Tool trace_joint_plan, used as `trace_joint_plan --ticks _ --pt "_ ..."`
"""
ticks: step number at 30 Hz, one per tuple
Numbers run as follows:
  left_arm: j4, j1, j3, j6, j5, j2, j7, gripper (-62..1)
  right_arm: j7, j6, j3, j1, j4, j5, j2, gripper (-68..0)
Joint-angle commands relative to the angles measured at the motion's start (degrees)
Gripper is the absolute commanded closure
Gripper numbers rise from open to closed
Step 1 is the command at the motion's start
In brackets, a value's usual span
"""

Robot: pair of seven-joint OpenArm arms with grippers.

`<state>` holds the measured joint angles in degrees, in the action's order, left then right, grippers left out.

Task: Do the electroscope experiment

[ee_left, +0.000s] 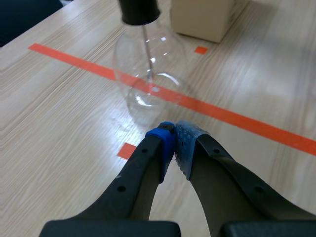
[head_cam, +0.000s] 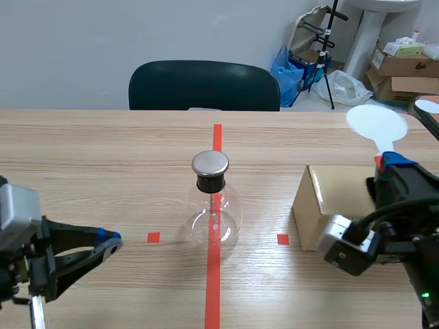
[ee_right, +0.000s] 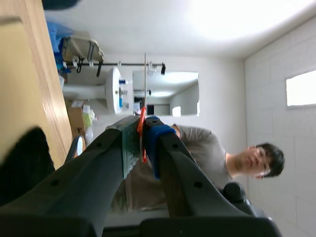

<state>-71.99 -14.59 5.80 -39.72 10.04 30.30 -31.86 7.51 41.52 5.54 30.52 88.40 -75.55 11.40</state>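
a white paddle is gripped by the right hand; the left hand is closed empty; the flask is judged not yet touched.

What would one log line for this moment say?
left claw: shut, empty, electroscope flask ahead | right claw: shut on white paddle, by cardboard box | paddle and flask apart

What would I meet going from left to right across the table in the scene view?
left gripper → glass flask → cardboard box → right gripper, shut on the stem of the white paddle
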Motion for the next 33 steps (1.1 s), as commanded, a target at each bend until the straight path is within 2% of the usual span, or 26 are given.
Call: trace_joint_plan --ticks 1,8,11,16,18,22,25,30,33 --pt "0.6 1.9 1.6 -0.2 -0.9 -0.1 -0.9 -1.7 -1.2 3.3 0.7 -0.1 0.5 0.0 0.9 -1.0" --pt "7.3 9.9 8.7 -0.2 -3.5 -0.2 -1.3 -1.7 -7.6 3.3 7.8 -1.2 0.5 -2.5 2.9 -1.0" --pt "9.3 12.1 10.9 -0.2 -3.6 -0.9 -1.3 -1.7 -11.1 3.3 10.9 -2.6 0.5 -3.8 3.8 -1.0" --pt "12.1 14.4 12.2 -0.2 -3.9 -2.8 -1.3 -1.7 -16.5 2.5 16.5 -4.9 0.5 -4.5 6.0 -1.0" --pt "12.7 14.6 12.2 -0.2 -3.8 -3.7 -1.3 -1.7 -18.3 1.4 18.4 -5.7 0.5 -5.1 6.7 -1.0" --pt "13.8 14.8 12.1 -0.2 -3.4 -5.4 -1.1 -3.2 -19.9 -0.7 21.2 -6.9 0.5 -5.2 7.6 -1.0" --pt "14.0 14.8 12.2 1.1 -3.4 -6.3 0.0 -3.2 -20.5 -2.1 23.1 -7.6 0.5 -5.2 8.2 -1.0" --pt "14.0 15.2 12.2 2.8 -3.4 -7.4 0.7 -3.2 -21.2 -2.8 26.0 -8.8 0.4 -5.2 8.8 -1.0" --pt "14.0 16.1 12.2 3.7 -3.4 -8.3 2.7 -3.2 -21.9 -4.6 27.6 -9.6 0.3 -5.2 9.1 -1.0"
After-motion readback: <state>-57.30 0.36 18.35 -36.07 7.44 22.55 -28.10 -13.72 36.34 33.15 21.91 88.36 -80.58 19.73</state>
